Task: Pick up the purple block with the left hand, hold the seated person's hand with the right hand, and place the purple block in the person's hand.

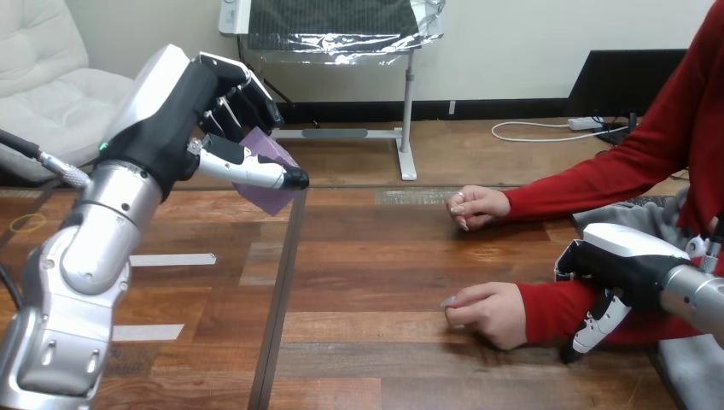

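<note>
- Left hand (183, 111): was raised above the far left of the tabletop (367, 256), at the end of a silver forearm that rose from the view's lower left corner. Its fingers (248, 94) were curled over the top of the block and its thumb (256, 173) was pressed across the block's front face, so the hand was closed in a pinch on it.
- Purple block (273, 199): one, a flat-faced piece, tilted. It was held in the left hand, clear of the tabletop and well apart from both of the person's hands.
- Right hand (627, 260): was low at the view's right, its white-shelled back upward. It lay over the person's red-sleeved forearm (546, 307), just behind the wrist of the nearer hand. Whether it had any hold on that forearm could not be told.
- Person's nearer hand (482, 312): rested on the tabletop to the left of the right hand, loosely curled and closed downward, with nothing seen in it.
- Person's farther hand (478, 207): rested on the tabletop further back, also loosely curled, apart from both robot hands.
- White tape strips (171, 259): two, flat on the tabletop's left part, below the raised left hand.
- Yellow loop (28, 223): one, flat near the tabletop's left edge.
</note>
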You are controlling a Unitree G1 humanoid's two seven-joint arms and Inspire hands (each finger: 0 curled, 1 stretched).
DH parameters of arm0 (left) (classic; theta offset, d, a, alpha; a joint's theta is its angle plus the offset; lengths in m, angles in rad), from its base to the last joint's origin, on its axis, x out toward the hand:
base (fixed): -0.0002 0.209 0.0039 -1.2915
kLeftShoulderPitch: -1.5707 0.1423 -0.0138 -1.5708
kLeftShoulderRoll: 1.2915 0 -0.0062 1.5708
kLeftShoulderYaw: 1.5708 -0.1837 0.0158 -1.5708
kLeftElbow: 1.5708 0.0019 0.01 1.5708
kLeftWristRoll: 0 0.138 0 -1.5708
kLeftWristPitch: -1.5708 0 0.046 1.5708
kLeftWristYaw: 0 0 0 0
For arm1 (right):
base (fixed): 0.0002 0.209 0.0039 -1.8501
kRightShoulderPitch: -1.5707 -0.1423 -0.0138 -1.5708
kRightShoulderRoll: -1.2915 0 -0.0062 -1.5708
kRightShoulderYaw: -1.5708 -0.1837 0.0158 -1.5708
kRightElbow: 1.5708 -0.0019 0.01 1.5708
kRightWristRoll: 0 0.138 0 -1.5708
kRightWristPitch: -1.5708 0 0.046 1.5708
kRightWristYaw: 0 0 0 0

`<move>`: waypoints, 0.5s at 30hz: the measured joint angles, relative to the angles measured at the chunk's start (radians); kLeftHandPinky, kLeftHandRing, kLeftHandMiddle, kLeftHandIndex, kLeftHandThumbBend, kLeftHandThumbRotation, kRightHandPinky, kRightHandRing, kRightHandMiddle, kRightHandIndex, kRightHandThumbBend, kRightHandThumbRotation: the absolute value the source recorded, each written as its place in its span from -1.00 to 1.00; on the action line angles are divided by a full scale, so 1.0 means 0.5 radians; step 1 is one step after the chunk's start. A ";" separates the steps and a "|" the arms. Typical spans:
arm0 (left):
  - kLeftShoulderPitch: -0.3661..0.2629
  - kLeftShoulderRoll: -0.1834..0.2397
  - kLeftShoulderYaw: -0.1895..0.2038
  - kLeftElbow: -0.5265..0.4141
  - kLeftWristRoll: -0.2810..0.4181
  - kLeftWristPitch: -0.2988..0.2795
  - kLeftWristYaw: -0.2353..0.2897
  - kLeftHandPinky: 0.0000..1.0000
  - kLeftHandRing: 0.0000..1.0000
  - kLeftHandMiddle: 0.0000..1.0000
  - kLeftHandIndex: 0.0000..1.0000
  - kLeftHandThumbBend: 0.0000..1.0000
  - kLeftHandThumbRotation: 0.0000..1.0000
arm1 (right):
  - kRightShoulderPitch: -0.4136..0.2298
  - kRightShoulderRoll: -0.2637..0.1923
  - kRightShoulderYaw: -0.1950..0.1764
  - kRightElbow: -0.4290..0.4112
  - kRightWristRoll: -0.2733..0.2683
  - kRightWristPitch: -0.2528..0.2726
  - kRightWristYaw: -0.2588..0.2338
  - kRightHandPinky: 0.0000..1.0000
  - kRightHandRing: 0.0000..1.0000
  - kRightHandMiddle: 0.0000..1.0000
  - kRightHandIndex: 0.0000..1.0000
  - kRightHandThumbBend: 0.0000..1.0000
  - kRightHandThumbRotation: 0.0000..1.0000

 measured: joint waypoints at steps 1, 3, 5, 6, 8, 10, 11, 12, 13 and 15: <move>0.000 -0.007 0.000 0.009 -0.001 -0.007 0.003 -0.39 -0.33 -0.22 -0.20 0.66 -1.00 | 0.002 -0.002 -0.001 -0.001 0.002 -0.009 -0.004 -0.66 -0.57 -0.43 -0.34 0.88 -0.89; -0.002 -0.024 0.000 0.028 -0.002 -0.020 0.012 -0.41 -0.34 -0.23 -0.21 0.68 -1.00 | 0.007 -0.007 -0.006 -0.001 0.009 -0.028 -0.010 -0.66 -0.58 -0.44 -0.36 0.89 -0.88; -0.003 -0.045 0.000 0.048 -0.005 -0.030 0.024 -0.41 -0.34 -0.23 -0.21 0.68 -1.00 | 0.014 -0.011 -0.012 -0.002 0.023 -0.051 -0.021 -0.66 -0.58 -0.45 -0.37 0.89 -0.87; -0.004 -0.057 0.000 0.060 -0.007 -0.037 0.031 -0.41 -0.34 -0.23 -0.21 0.68 -1.00 | 0.019 -0.014 -0.016 -0.003 0.030 -0.065 -0.028 -0.66 -0.58 -0.45 -0.38 0.89 -0.87; -0.004 -0.078 0.000 0.082 -0.010 -0.048 0.041 -0.41 -0.33 -0.22 -0.21 0.67 -1.00 | 0.026 -0.016 -0.025 -0.005 0.037 -0.088 -0.041 -0.65 -0.58 -0.46 -0.39 0.88 -0.85; -0.004 -0.104 0.000 0.114 -0.012 -0.068 0.057 -0.40 -0.33 -0.22 -0.21 0.66 -1.00 | 0.034 -0.018 -0.035 -0.010 0.046 -0.103 -0.046 -0.65 -0.58 -0.46 -0.40 0.87 -0.82; -0.004 -0.116 0.000 0.129 -0.014 -0.079 0.065 -0.40 -0.32 -0.22 -0.21 0.66 -1.00 | 0.038 -0.019 -0.043 -0.014 0.049 -0.107 -0.046 -0.64 -0.57 -0.46 -0.40 0.86 -0.80; -0.005 -0.129 -0.001 0.146 -0.015 -0.089 0.072 -0.40 -0.32 -0.22 -0.21 0.66 -1.00 | 0.041 -0.019 -0.050 -0.017 0.051 -0.109 -0.045 -0.63 -0.57 -0.46 -0.40 0.85 -0.79; -0.005 -0.140 -0.001 0.161 -0.015 -0.098 0.080 -0.40 -0.32 -0.22 -0.21 0.66 -1.00 | 0.044 -0.019 -0.055 -0.022 0.053 -0.109 -0.045 -0.63 -0.57 -0.46 -0.41 0.85 -0.78; -0.005 -0.163 -0.004 0.194 -0.015 -0.117 0.092 -0.39 -0.31 -0.21 -0.21 0.65 -1.00 | 0.052 -0.020 -0.063 -0.038 0.056 -0.109 -0.045 -0.63 -0.57 -0.46 -0.42 0.84 -0.77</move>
